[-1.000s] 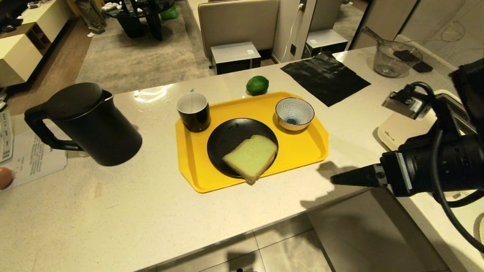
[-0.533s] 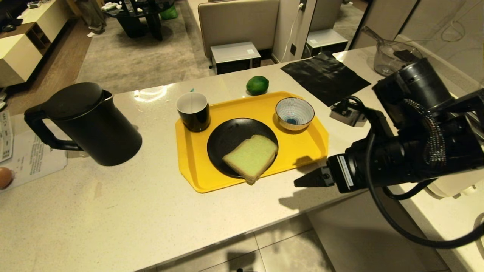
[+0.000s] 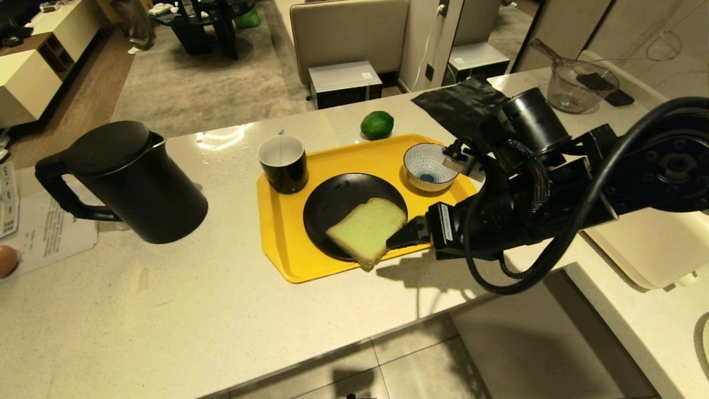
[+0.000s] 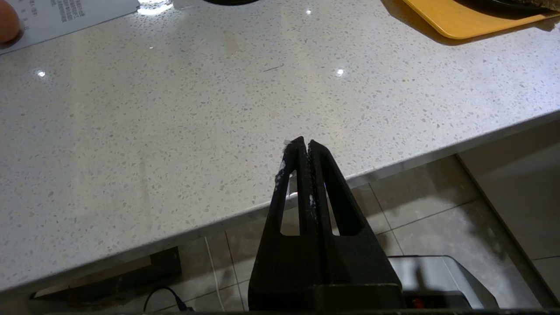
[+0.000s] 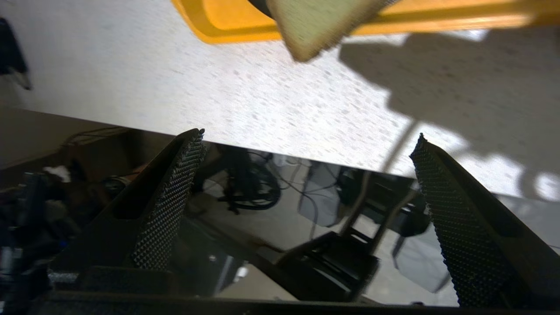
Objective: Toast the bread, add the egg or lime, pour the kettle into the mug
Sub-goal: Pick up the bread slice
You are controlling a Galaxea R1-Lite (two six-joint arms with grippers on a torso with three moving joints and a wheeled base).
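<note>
The right hand (image 3: 400, 239) has swept in from the desk's 3 o'clock edge and now reaches steeply down toward the near corner of the bread (image 3: 367, 229), its fingers (image 5: 168, 205) spread wide and gripping nothing. The left hand (image 4: 303, 148) hangs clenched and empty off the desk's (image 3: 194, 310) near edge, parked.

The bread lies on a black plate (image 3: 332, 202) at the centre of a yellow tray (image 3: 277, 244), one crust corner overhanging the plate toward 6 o'clock. The mug (image 3: 283, 163) stands on the tray at 10 o'clock of the plate, a striped bowl (image 3: 431, 165) at 2 o'clock, and the lime (image 3: 377, 124) sits on the desk just beyond the tray's far rim. The kettle (image 3: 130, 183) stands well apart at 9 o'clock, and an egg (image 3: 6, 260) shows at the far 9 o'clock edge on paper (image 3: 44, 233).

The likely risk is a low, steeply slanted approach: the fingers could shove the soft slice across the plate rather than straddle it, or catch the tray rim and shift tray, mug and bowl together. A hard squeeze would probably crush the crumb.

Counted: one slice of bread, one plate, one tray, one mug, one bowl, one lime, one kettle, one egg in view, two hands
</note>
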